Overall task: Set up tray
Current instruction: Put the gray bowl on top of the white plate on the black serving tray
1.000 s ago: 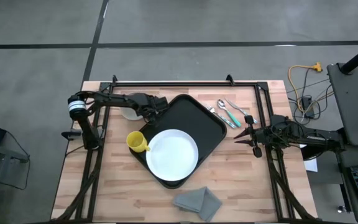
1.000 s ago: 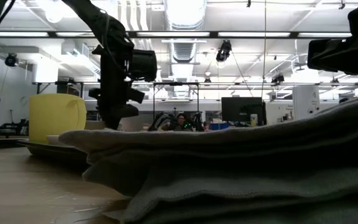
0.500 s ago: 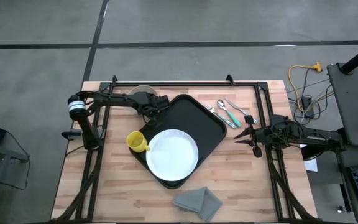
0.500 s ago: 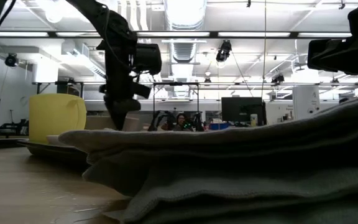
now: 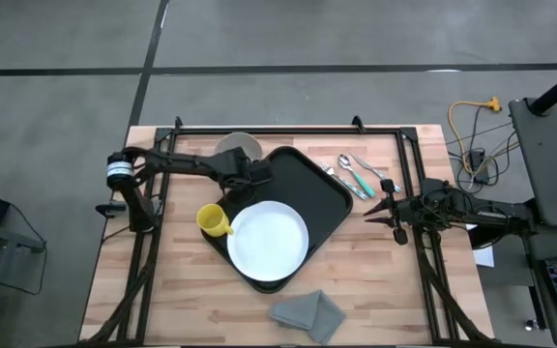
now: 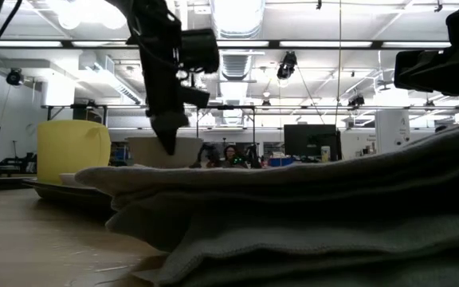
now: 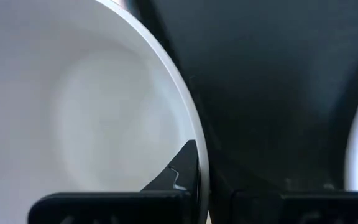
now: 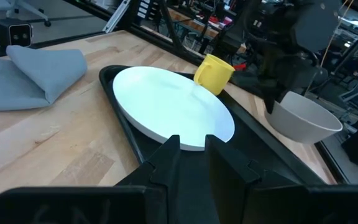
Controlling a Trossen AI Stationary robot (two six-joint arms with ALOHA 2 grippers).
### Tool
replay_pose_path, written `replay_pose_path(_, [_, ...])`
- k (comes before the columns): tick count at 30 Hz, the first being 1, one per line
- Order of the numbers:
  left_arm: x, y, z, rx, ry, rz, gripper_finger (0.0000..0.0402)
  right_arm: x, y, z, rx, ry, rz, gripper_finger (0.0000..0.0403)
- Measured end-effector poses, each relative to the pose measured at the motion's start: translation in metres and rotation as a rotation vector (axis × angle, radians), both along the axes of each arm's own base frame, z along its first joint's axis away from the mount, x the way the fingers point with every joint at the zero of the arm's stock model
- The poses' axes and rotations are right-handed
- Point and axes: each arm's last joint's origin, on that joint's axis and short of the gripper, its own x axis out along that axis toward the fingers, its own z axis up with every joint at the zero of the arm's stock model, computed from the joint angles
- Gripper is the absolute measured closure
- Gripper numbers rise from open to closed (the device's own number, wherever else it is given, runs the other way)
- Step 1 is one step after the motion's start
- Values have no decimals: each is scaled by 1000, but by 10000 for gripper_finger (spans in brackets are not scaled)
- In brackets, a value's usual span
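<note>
High view: left gripper (image 5: 251, 171) pinches the rim of a pale bowl (image 5: 236, 149), the bowl hanging over the tray (image 5: 329, 198)'s back-left edge; plate (image 5: 268, 240) and cup (image 5: 212, 220) sit on the tray nearer than the jaws. Right gripper (image 5: 383, 208) waits beside the tray's right edge, its fingers spread; cutlery (image 5: 356, 174) lies just behind it.
Low view: bowl (image 6: 166, 151) held clear of the surface; napkin (image 6: 325, 215) fills the foreground.
Left wrist view: one finger (image 7: 182, 168) inside the bowl (image 7: 73, 112) wall, tray (image 7: 266, 81) just beyond.
Right wrist view: jaws part open, empty; tray (image 8: 114, 115) rim ahead.
Handling: tray looks stiff, smooth, slippery; loaded, so probably heavy. Grip the raised rim.
</note>
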Motion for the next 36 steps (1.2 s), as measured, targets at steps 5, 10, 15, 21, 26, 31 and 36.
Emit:
replay_pose_path(5, [10,-22,9,5,-37,-69,401,0,0,0,1,0,0,335])
replay_pose_path(10, [18,-48,19,6,-77,-138,401,0,0,0,1,0,0,335])
replay_pose_path(15, [21,-72,21,1,-102,-196,401,0,0,0,0,0,0,335])
replay_pose_path(21, [21,-94,20,-3,-110,-257,401,0,0,0,1,0,0,335])
replay_pose_path(26, [21,-104,21,-4,-115,-286,401,0,0,0,0,0,0,335])
replay_pose_path(31, [21,-111,22,-6,-124,-304,401,0,0,0,0,0,0,335])
replay_pose_path(36, [21,-119,23,-20,-134,-327,402,0,0,0,1,0,0,335])
